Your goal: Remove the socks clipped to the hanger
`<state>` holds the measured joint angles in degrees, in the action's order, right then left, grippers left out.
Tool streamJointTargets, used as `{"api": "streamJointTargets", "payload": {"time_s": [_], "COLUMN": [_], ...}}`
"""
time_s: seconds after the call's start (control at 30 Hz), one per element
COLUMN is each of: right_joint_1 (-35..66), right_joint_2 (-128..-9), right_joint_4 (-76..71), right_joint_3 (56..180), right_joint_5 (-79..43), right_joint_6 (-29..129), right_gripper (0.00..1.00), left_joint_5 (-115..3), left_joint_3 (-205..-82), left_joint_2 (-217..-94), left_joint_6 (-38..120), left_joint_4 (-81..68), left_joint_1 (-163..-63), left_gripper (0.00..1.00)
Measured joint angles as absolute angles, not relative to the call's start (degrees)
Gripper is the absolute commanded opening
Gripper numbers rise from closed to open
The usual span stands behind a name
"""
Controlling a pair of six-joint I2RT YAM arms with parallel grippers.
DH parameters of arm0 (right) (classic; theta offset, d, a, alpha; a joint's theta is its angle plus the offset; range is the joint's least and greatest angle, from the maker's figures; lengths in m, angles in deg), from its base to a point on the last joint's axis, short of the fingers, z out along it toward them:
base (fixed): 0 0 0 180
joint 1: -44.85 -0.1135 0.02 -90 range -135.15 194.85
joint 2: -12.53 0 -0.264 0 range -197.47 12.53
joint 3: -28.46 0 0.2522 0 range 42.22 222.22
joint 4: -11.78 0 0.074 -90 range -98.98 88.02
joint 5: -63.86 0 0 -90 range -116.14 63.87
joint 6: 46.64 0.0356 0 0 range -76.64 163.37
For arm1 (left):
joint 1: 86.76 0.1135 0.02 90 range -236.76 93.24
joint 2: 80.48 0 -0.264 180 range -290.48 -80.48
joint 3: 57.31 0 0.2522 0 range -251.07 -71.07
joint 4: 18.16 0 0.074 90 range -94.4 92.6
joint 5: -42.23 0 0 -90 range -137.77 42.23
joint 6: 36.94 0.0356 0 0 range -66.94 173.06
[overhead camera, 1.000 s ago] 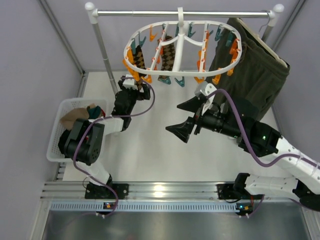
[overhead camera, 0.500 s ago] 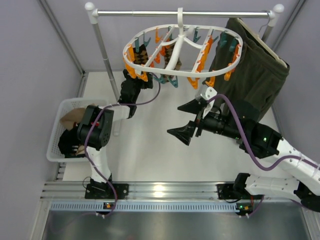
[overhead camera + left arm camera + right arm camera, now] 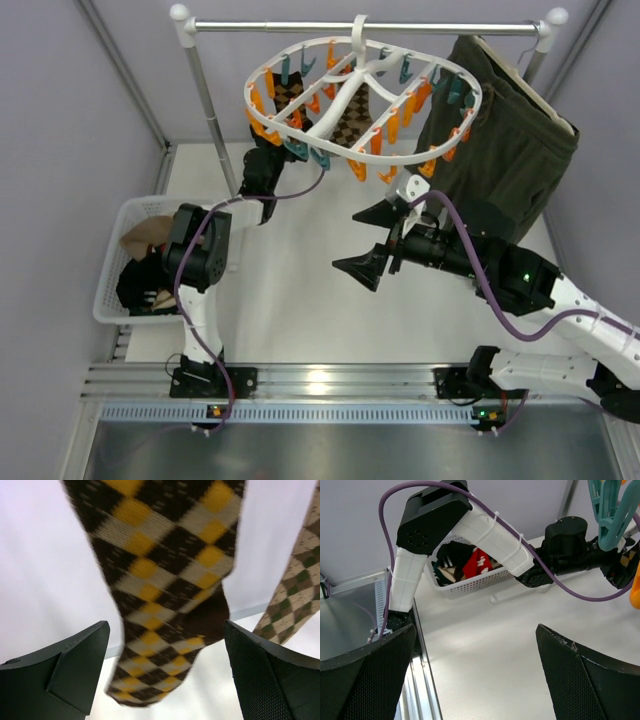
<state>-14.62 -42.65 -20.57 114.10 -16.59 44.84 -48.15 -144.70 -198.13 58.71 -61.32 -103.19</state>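
my left gripper (image 3: 166,628) spread wide, brown-yellow argyle sock (image 3: 165,580) dangling between its fingers, untouched, hanging from round white clip hanger (image 3: 340,103), my right gripper (image 3: 353,241) also spread, empty, above table (image 3: 300,320)

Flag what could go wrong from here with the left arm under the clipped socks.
Only the lower end of the brown-and-yellow argyle sock sits between the fingers of the open left gripper; a shallow grip may slip.
The hanger hangs tilted from the rail by its hook alone, with the open right gripper away from it; a pull may swing or unhook it.
The neighbouring tan-and-green argyle sock could get pinched too.
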Motion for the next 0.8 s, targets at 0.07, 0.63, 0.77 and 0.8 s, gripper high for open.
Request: {"api": "streamJointTargets", "payload": {"time_s": [0.07,0.63,0.77,0.8], "right_joint_1": [-14.6,-14.6,-14.6,-14.6], "right_joint_2": [-43.2,-43.9,-44.3,-44.3], "right_joint_4": [-20.6,-20.6,-20.6,-20.6], "right_joint_3": [114.1,114.1,114.1,114.1], "right_joint_5": [-16.4,-15.8,-15.8,-15.8], "right_joint_6": [44.8,43.1,42.7,42.7], "right_gripper": [0.99,0.99,0.99,0.99], "left_joint_5": [-48.2,-56.1,-53.4,-52.4], "left_joint_3": [-146.0,-156.7,-153.9,-153.0], "left_joint_2": [-199.2,-209.2,-208.3,-208.0], "left_joint_6": [58.8,56.0,55.5,55.5], "left_joint_4": [-61.7,-63.1,-64.8,-64.8], "left_joint_1": [-103.1,-102.8,-103.6,-103.8], "left_gripper": [0.98,0.05,0.0,0.0]}}
